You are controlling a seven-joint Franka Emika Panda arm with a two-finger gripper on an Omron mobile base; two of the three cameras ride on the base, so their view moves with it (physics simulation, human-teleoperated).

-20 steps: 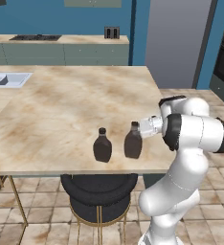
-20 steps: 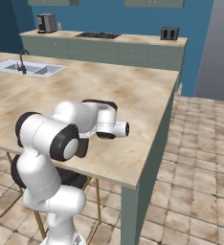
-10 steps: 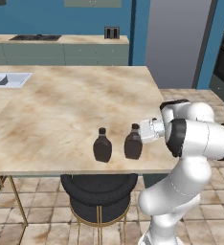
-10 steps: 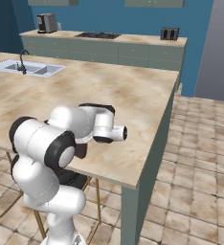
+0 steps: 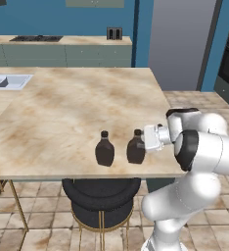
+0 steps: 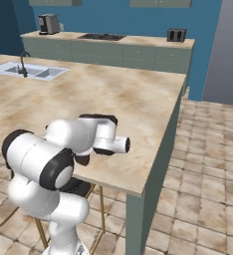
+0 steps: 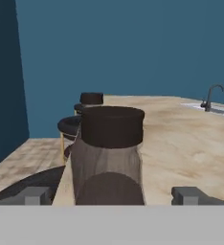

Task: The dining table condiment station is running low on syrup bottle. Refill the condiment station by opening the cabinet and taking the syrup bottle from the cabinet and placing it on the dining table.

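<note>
Here the syrup bottle [image 5: 135, 148] stands on the dining table [image 5: 62, 108], base cut off in hand view, jaws spread open around it.

Two dark brown bottles, near one [image 5: 136, 148] and its twin [image 5: 104, 149], both with dark caps. Beige marble veining across the table [image 5: 67, 112]. Black stool [image 5: 101, 195] on gold legs, deep blue wall [image 5: 62, 17], tan floor tiles [image 6: 208, 164].

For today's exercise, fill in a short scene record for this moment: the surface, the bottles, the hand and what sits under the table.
surface: dining table, marble-patterned top
bottles: syrup bottle upright near the front edge; twin bottle upright beside it
hand: hand open, level with the syrup bottle, fingers either side of it
under table: black stool
</note>
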